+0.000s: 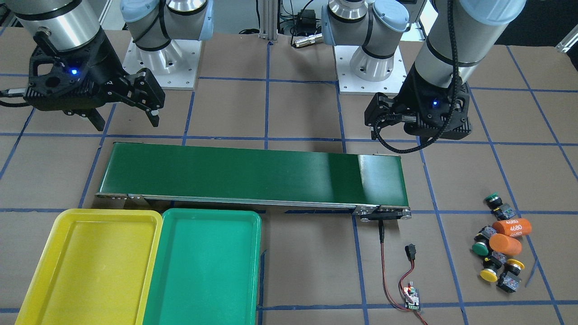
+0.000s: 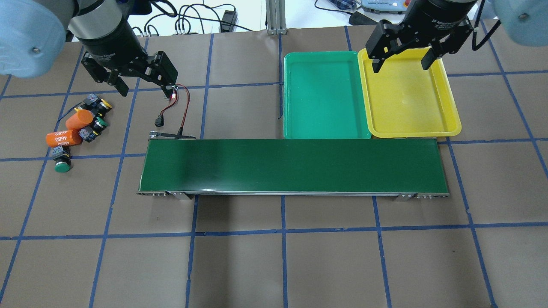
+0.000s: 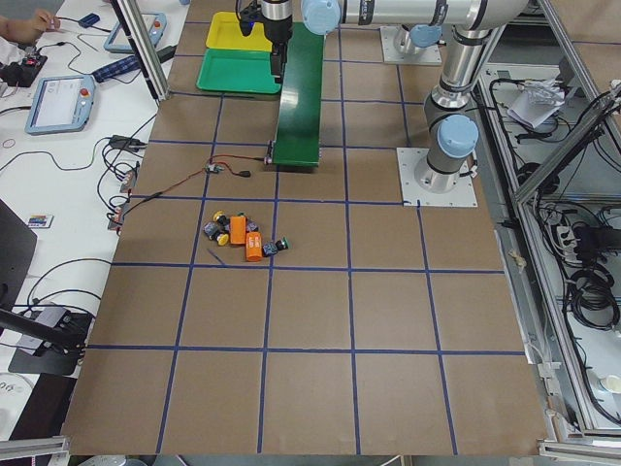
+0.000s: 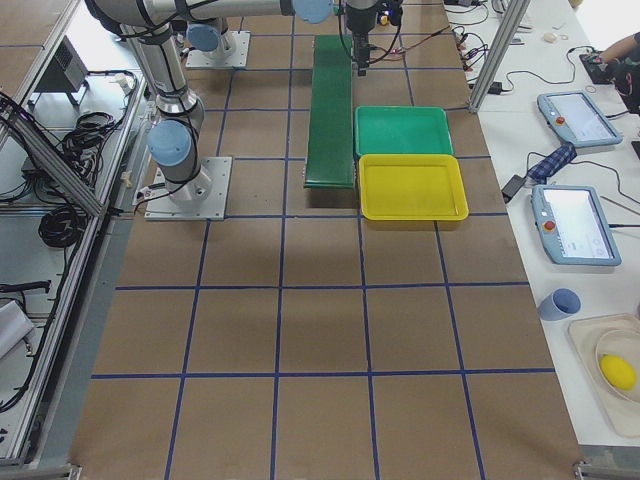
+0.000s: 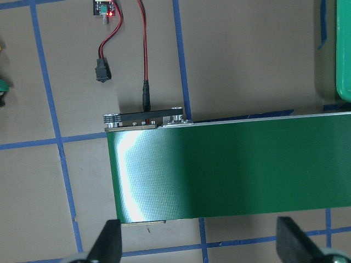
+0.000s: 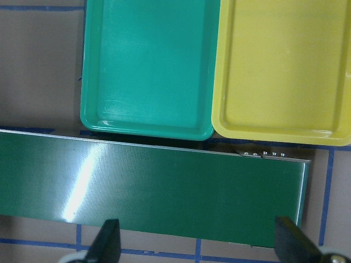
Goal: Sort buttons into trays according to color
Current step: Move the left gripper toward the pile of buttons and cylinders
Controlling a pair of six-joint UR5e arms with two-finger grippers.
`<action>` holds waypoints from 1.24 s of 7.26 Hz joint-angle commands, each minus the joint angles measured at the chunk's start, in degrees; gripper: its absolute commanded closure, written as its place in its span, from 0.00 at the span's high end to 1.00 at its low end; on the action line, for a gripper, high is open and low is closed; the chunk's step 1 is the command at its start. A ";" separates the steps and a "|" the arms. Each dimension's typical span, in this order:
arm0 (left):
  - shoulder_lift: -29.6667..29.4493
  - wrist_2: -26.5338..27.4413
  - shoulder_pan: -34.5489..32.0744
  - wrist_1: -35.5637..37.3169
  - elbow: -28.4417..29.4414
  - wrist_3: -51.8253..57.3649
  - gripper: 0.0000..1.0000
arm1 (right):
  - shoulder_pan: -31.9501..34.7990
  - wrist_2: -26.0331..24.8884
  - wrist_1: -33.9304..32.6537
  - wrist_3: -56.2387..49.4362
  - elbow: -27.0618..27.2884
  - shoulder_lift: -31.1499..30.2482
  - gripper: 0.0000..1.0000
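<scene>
1. The left gripper [image 2: 145, 89] hangs above the table near the left end of the conveyor belt [image 2: 291, 164]. Its two fingers stand wide apart and nothing is between them.
2. The right gripper [image 2: 402, 64] hangs high near the right end of the belt. Its fingers are also spread wide, and it holds nothing.
3. All four buttons [image 2: 100, 124] lie on the table in a loose group past the left end of the belt, well apart from it. They are mixed with two orange cylinders [image 1: 511, 227].
4. One green button [image 1: 493, 198] lies at the edge of the group on the robot's side, just beside the cylinder marked 4680.
5. The other green button [image 1: 481, 247] lies on its side, close to the second cylinder.
6. The first yellow button [image 1: 489, 274] and the second yellow button [image 1: 515, 264] lie near each other at the edge of the group away from the robot.
7. The green tray [image 2: 325, 98] and the yellow tray [image 2: 406, 102] lie side by side along the long edge of the belt that is far from the robot. The yellow one is at the right end of the belt and the green one is nearer to its middle. Their rims seem to touch.
8. A red and black wire [image 5: 144, 49] runs from the left end of the belt to a small circuit board [image 1: 412, 298], on the side of the belt where the trays are.
</scene>
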 commanded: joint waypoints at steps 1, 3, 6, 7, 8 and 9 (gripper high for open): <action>-0.48 -0.01 0.12 -0.05 -0.12 0.00 1.00 | 0.04 0.00 0.00 0.00 0.00 0.00 1.00; -0.05 0.16 0.99 -0.05 -0.55 1.04 1.00 | -0.05 0.00 0.00 0.00 0.00 0.00 1.00; -2.31 0.34 8.32 0.57 0.23 6.99 1.00 | -0.05 0.00 0.00 0.00 0.00 0.00 1.00; -4.15 -0.09 15.34 0.65 0.32 10.60 1.00 | -0.05 0.00 0.00 0.00 0.00 0.00 1.00; -7.04 -0.19 21.16 2.31 1.02 17.24 1.00 | -0.05 0.00 0.00 0.00 0.00 0.00 1.00; -11.60 -0.10 24.26 6.41 2.33 25.14 1.00 | -0.05 0.00 0.00 0.00 0.00 0.00 1.00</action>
